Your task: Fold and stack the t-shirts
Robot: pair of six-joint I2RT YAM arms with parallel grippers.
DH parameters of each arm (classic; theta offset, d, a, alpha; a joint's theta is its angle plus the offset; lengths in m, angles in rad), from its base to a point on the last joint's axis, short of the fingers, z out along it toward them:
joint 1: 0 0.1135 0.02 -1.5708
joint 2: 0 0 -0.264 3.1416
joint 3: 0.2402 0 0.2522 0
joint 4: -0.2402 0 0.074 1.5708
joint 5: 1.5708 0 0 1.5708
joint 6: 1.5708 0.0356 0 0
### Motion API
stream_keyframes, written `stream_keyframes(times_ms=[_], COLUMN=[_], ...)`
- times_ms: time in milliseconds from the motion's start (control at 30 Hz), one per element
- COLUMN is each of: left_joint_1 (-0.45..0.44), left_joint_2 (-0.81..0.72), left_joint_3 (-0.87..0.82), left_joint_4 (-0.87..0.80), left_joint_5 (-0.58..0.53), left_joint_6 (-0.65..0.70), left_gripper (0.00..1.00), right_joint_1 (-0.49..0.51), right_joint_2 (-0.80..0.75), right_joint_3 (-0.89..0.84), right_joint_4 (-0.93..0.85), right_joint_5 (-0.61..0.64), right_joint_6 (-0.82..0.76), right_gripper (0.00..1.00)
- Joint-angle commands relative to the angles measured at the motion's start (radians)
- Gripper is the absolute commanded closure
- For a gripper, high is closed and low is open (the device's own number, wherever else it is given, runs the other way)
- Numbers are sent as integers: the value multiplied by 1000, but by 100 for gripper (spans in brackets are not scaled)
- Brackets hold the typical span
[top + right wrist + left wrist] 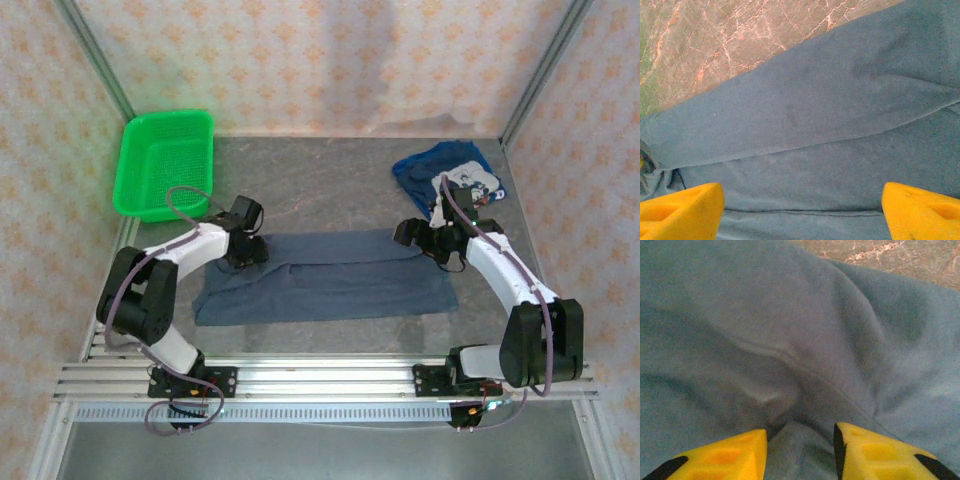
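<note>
1. Across the middle of the worktop (330,190), the slate-blue t-shirt (330,285) is lying as a long flat band with its far edge turned over onto itself. We are judging that it is stretched sideways so that each arm can reach one end.
2. At the band's far left corner, we are keeping the left jaws low on the cloth. In the left wrist view they are standing partly apart with a ridge of fabric rising between them. Whether they are pinching that ridge or merely straddling it, we cannot tell.
3. Over the far right end, we are hovering the right jaws wide apart and gripping nothing. Flat cloth and the line of the folded edge are running beneath them, which suits a grasp mirroring the left side.
4. The royal-blue printed t-shirt (445,172) is sitting crumpled in the far right corner, only slightly apart from the band. We are reading that as parking it out of the way while the first shirt is being folded.
5. The green basket (170,116) is standing in the far left corner, clear of both shirts.
6. We are judging the work as partway through the first fold, with stacking not yet begun. The next move is calling for both ends to be taken evenly. The soft layers are risking a one-layer pinch or a skewed fold.
</note>
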Motion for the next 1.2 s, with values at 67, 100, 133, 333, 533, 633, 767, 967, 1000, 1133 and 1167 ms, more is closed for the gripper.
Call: stream_keyframes(times_ms=[67, 100, 133, 333, 533, 633, 767, 967, 1000, 1133, 1167], left_joint_1=[1, 1, 1, 1, 1, -1, -8, -45, -54, -106, -118], left_joint_2=[54, 60, 61, 44, 24, 7, -47, -147, -161, -206, -212], left_joint_3=[56, 62, 63, 44, 16, 10, 10, -17, -25, -64, -71], left_joint_4=[-25, -33, -38, -67, -72, -69, -72, -90, -91, -100, -102], left_joint_5=[-38, -42, -46, -55, -55, -50, -51, -75, -79, -118, -128], left_joint_6=[42, 44, 44, 56, 59, 57, 57, 68, 69, 78, 77], left_gripper=[66, 68, 69, 79, 91, 98, 100, 100, 100, 100, 100], right_joint_1=[2, 1, 1, 1, 1, 1, 2, 1, 2, 1, 1], right_joint_2=[-8, -11, -14, -19, -12, -6, -1, 7, 8, 14, 17], right_joint_3=[2, 1, 1, -2, 4, 10, 16, 22, 22, 25, 25], right_joint_4=[-10, -12, -14, -14, -9, -7, -5, 0, 0, 0, 0], right_joint_5=[11, 14, 15, 25, 30, 28, 33, 30, 30, 28, 28], right_joint_6=[-8, -7, -7, -3, -2, -2, 0, 3, 2, 1, 0], right_gripper=[18, 18, 18, 18, 18, 18, 18, 18, 18, 18, 18])
